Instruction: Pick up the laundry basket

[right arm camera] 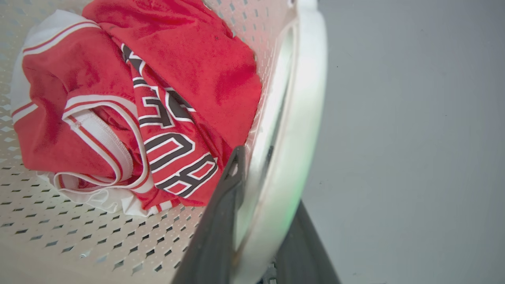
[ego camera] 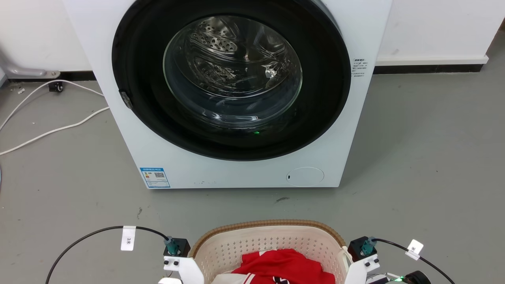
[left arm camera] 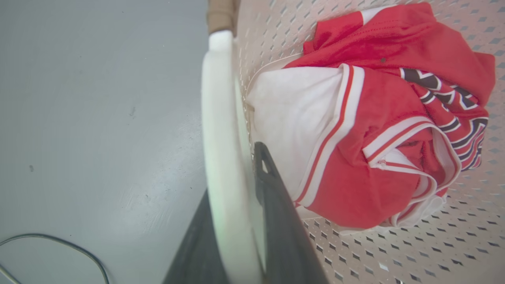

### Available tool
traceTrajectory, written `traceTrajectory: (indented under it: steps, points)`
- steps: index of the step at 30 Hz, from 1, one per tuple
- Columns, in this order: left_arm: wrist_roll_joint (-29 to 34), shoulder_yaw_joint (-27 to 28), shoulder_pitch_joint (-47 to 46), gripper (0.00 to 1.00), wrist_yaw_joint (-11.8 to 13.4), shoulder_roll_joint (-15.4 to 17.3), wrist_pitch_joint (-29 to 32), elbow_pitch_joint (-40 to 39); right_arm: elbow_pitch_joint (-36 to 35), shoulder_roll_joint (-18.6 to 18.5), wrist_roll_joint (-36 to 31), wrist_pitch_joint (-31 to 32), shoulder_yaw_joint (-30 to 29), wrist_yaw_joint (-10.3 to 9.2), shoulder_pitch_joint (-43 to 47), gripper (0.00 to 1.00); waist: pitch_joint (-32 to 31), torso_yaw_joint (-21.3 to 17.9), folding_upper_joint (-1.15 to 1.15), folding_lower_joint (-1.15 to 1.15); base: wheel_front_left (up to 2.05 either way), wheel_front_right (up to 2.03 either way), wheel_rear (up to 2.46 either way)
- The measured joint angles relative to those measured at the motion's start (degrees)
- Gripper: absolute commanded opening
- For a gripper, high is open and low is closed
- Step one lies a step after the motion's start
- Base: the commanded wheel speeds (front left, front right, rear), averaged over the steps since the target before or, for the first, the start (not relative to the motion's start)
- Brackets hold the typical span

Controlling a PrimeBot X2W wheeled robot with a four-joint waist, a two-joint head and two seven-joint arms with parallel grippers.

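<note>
- Basket (ego camera: 272, 241): cream plastic, matt, perforated; rim (ego camera: 268, 223) brown with a woven look.
- Handle (left arm camera: 221, 130): white plastic, smooth, slightly glossy.
- Jersey (left arm camera: 378, 98): red and white cloth, fine mesh knit, soft sheen.
- Fingers (left arm camera: 282, 213): dark and matt, probably plastic; the view is blurred.
- Washer (ego camera: 236, 173): white glossy body; door (ego camera: 232, 71) clear shiny glass; drum (ego camera: 215, 41) bright perforated metal.
- Floor (ego camera: 414, 157): grey, smooth, matt, with faint scuffs and a dull sheen.

The head camera looks down from above on the washing machine (ego camera: 232, 86), with the basket (ego camera: 268, 240) at bottom centre. Both wrist cameras sit close at the basket's opposite sides, sharing the red shirt (left arm camera: 375, 118).
</note>
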Motion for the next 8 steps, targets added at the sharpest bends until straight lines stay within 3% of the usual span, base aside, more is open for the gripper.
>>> traceTrajectory:
  steps: [8]
  points:
    - [-0.6, -0.7, 0.0, 0.00, 0.0, 0.0, -0.1, 0.1, 0.2, 0.0, 0.7, -0.3, 1.0, 0.00, 0.0, 0.00, -0.1, 0.0, 0.00, 0.00, 0.00, 0.00, 0.00]
